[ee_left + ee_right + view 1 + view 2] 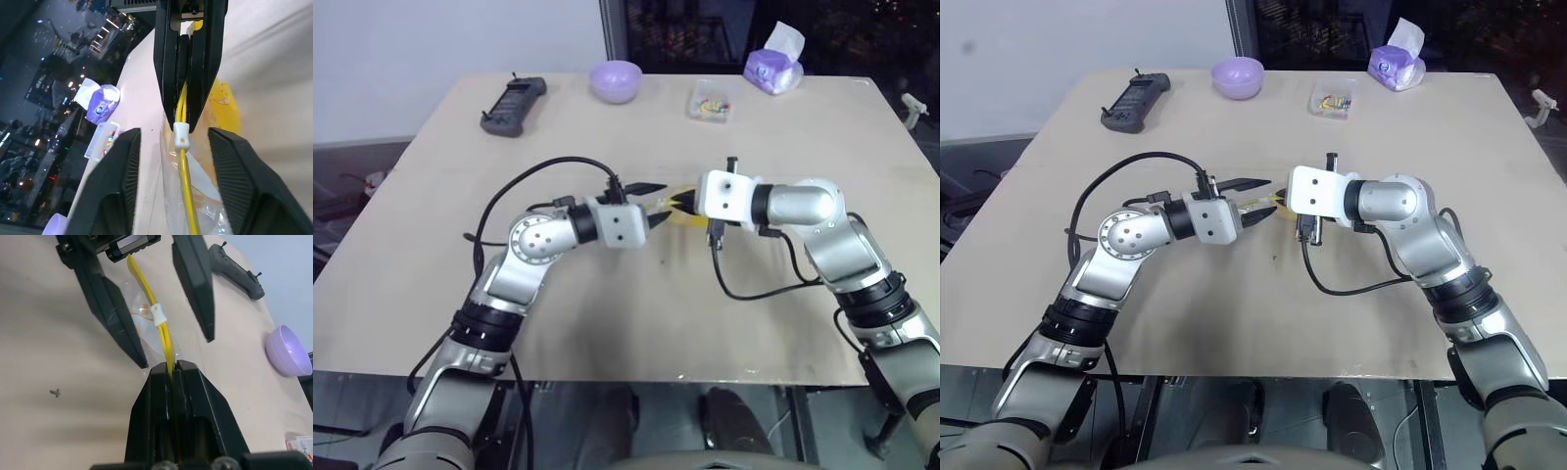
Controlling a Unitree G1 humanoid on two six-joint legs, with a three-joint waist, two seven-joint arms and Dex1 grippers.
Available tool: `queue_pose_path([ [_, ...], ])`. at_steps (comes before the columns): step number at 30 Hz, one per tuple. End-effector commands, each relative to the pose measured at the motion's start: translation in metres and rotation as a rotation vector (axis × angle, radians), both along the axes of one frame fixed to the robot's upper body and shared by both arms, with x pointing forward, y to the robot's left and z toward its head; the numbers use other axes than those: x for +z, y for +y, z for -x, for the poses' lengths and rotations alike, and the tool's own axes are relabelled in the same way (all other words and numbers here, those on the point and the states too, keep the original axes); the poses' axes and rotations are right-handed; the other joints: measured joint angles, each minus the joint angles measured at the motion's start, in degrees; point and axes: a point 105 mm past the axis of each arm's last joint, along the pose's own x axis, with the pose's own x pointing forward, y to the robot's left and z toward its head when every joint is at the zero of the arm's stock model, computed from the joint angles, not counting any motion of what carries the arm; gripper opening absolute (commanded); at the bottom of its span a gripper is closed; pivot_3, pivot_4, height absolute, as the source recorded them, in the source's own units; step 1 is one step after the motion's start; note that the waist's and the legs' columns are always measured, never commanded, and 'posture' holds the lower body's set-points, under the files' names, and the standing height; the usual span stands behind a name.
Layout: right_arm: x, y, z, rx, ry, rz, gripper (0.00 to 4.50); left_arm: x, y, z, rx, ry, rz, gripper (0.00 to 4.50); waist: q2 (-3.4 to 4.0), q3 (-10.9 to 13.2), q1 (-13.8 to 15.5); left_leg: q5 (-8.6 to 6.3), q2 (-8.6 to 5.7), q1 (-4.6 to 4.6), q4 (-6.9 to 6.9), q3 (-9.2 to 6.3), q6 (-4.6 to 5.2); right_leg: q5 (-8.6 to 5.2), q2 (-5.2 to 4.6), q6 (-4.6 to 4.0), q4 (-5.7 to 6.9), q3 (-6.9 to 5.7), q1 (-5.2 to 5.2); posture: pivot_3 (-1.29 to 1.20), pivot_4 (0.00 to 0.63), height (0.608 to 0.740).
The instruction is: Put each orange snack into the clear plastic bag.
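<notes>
the wide pale wooden desk (607,323) carries everything. above its middle hangs the crinkly clear plastic bag (146,335) with a yellow strip, held up for handling. the right tool (172,369) is pressed together on that strip; the left tool (173,161) stands spread around it, gripping nothing.

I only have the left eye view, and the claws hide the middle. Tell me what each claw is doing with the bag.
Observer: The right claw is shut on the yellow strip along the edge of the clear plastic bag.
Operator: Now the left one.
Observer: The left claw is open. Its fingers stand on either side of that strip with a gap on both sides.
Operator: Report anything on the strip.
Observer: A small white slider sits on it, just past the right claw's tips.
</notes>
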Motion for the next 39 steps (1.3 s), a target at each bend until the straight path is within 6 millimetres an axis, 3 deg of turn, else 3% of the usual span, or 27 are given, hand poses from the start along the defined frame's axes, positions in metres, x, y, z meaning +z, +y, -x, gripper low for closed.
queue_pose_path([
  [1, 0.011, 0.001, 0.001, 0.008, -0.045, -0.016, 0.00, 0.005, 0.001, 0.003, -0.008, -0.029, -0.001, 2.20, 0.00, 0.00, 0.00, 0.00, 0.00, 0.00, 0.00, 0.00, 0.00, 0.00, 0.00, 0.00, 0.00, 0.00, 0.00, 0.00, 0.150, 0.740],
  [14, 0.011, -0.004, -0.001, -0.009, -0.050, -0.011, 0.00, 0.005, 0.008, 0.001, 0.017, -0.032, -0.018, 2.20, 0.00, 0.00, 0.00, 0.00, 0.00, 0.00, 0.00, 0.00, 0.00, 0.00, 0.00, 0.00, 0.00, 0.00, 0.00, 0.00, 0.150, 0.740],
  [15, 0.011, -0.003, -0.001, -0.008, -0.050, -0.011, 0.00, 0.005, 0.008, 0.001, 0.013, -0.036, -0.015, 1.81, 0.00, 0.00, 0.00, 0.00, 0.00, 0.00, 0.00, 0.00, 0.00, 0.00, 0.00, 0.00, 0.00, 0.00, 0.00, 0.00, 0.150, 0.740],
  [17, 0.011, -0.003, -0.001, -0.006, -0.049, -0.012, 0.00, 0.006, 0.006, 0.002, 0.008, -0.038, -0.012, 1.52, 0.00, 0.00, 0.01, 0.00, 0.00, 0.00, 0.00, 0.00, 0.00, 0.00, 0.00, 0.00, 0.00, 0.00, 0.00, 0.00, 0.150, 0.740],
  [20, 0.011, -0.003, -0.001, -0.006, -0.047, -0.013, 0.00, 0.005, 0.006, 0.002, 0.007, -0.036, -0.013, 0.21, 0.00, 0.00, 0.01, 0.00, 0.00, 0.00, 0.00, 0.00, 0.00, 0.00, 0.00, 0.00, 0.00, 0.00, 0.00, 0.00, 0.150, 0.740],
  [26, 0.012, -0.004, -0.001, -0.023, -0.037, -0.024, 0.00, 0.004, 0.007, 0.001, 0.009, -0.033, -0.016, 0.10, 0.00, 0.00, 0.01, 0.00, 0.00, 0.00, 0.00, 0.00, 0.00, 0.00, 0.00, 0.00, 0.00, 0.00, 0.00, 0.00, 0.150, 0.740],
  [29, 0.015, -0.004, 0.002, -0.013, -0.019, -0.041, 0.94, 0.004, 0.006, 0.001, 0.008, -0.033, -0.016, 0.00, 0.00, 0.00, 0.01, 0.00, 0.00, 0.00, 0.00, 0.00, 0.00, 0.00, 0.00, 0.00, 0.00, 0.00, 0.00, 0.00, 0.150, 0.740],
  [33, 0.020, 0.001, 0.003, -0.008, -0.057, -0.048, 2.75, 0.004, 0.006, 0.001, 0.007, -0.034, -0.015, 0.00, 0.00, 0.00, -0.01, 0.00, 0.00, 0.00, 0.00, 0.00, 0.00, 0.00, 0.00, 0.00, 0.00, 0.00, 0.00, 0.00, 0.150, 0.740],
  [39, 0.022, 0.013, 0.013, 0.051, -0.046, -0.069, 2.75, 0.004, 0.004, 0.000, 0.006, -0.032, -0.014, 0.00, 0.00, 0.00, -0.03, 0.00, 0.00, 0.00, 0.00, -0.01, 0.00, 0.00, 0.00, 0.00, 0.01, 0.00, 0.00, 0.00, 0.150, 0.740],
])
